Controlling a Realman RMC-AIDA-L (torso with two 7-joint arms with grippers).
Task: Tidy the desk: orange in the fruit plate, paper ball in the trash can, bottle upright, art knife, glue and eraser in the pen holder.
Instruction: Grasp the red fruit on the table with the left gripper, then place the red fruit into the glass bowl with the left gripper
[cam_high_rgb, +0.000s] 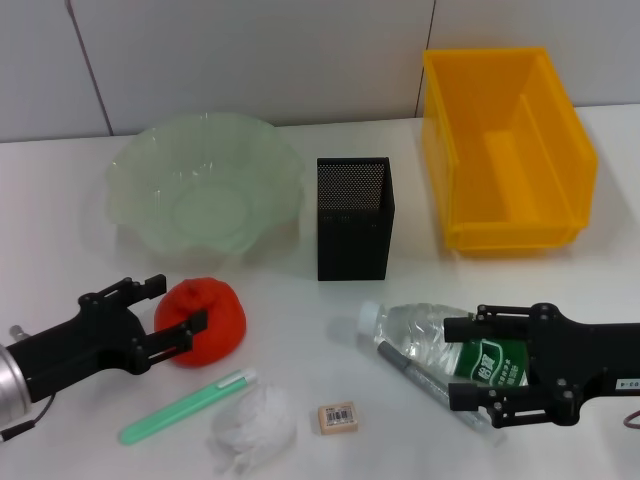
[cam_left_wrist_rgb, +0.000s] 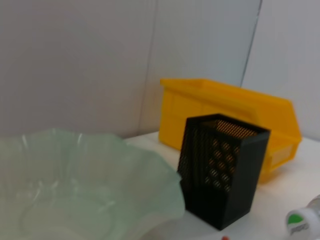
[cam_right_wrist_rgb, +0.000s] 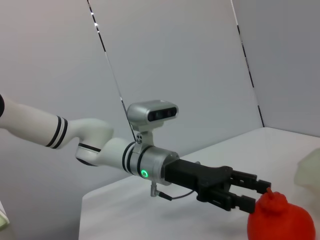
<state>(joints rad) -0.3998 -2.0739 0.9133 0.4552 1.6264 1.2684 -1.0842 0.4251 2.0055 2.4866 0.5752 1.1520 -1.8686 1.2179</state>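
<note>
The left gripper (cam_high_rgb: 172, 312) has its jaws apart around the orange (cam_high_rgb: 205, 320) on the tabletop (cam_high_rgb: 60, 260), near the plate (cam_high_rgb: 205, 190). The right gripper (cam_high_rgb: 462, 362) hovers above the lying bottle (cam_high_rgb: 440, 345), jaws apart — closing off-centre could roll either away.

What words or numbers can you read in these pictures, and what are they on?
Bottle green label: white characters, 怡宝.
Bottle cap: a green logo, no readable letters.
Eraser sticker: a barcode with tiny digits, too small to read.
Right tool: a small white tag on its arm, too small to read.
Nothing readable on the trash can, pen holder, fruit plate or orange.
</note>
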